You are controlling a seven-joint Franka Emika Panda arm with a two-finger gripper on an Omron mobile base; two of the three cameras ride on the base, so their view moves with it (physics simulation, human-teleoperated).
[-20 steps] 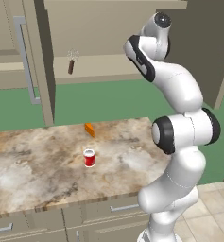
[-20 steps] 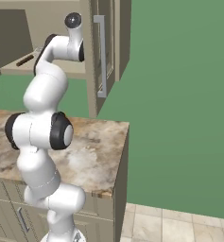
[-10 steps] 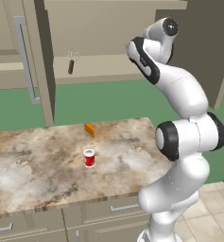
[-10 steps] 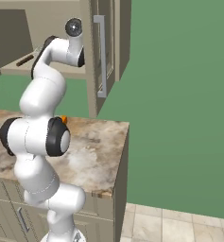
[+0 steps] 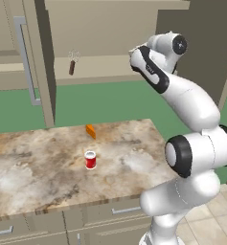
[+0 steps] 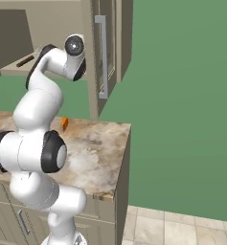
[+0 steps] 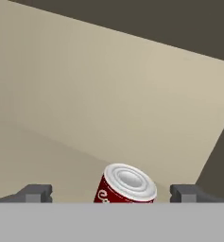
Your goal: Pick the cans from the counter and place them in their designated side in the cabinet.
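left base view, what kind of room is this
A rendered kitchen, most likely: a marbled stone counter over drawer fronts, an open wall cabinet with a shelf above it, and a red can standing on the counter.

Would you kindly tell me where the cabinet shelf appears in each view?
Left base view: cabinet shelf, upper centre, left of the arm's top.
Right base view: upper left, beside the arm.
Hand view: lower left, running under the can.
Shared landmark, both base views: grey door handle.

Arm [image 5: 182, 95] has drawn back from the cabinet [image 5: 115, 43]; elbow lower.
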